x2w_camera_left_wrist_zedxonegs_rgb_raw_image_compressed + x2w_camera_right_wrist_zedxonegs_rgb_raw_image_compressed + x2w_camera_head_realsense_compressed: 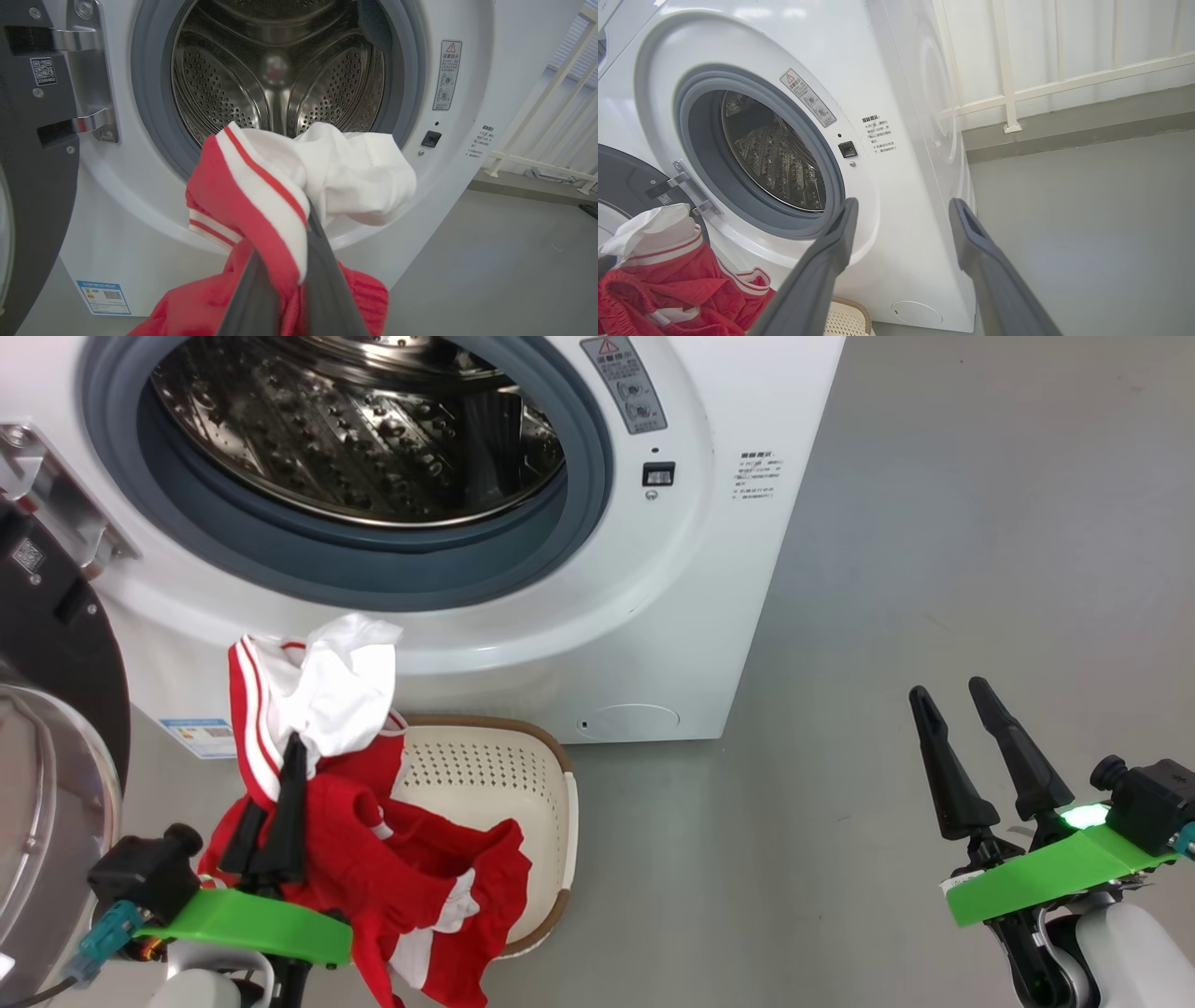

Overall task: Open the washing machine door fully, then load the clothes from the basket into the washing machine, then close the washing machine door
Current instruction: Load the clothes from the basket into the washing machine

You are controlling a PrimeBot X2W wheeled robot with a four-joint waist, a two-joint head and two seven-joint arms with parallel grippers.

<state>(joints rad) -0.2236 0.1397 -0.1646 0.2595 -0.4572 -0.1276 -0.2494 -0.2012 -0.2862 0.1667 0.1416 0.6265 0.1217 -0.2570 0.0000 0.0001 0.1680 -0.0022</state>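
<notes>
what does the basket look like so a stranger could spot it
Find the big white washing machine. On the floor right in front of it sits the basket. It alone is cream plastic with small holes and a brown rim.

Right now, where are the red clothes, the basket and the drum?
clothes [420,868]: head view, red fabric over the basket.
basket [476,770]: head view, perforated inner wall.
drum [210,88]: left wrist view, perforated steel wall.
</notes>
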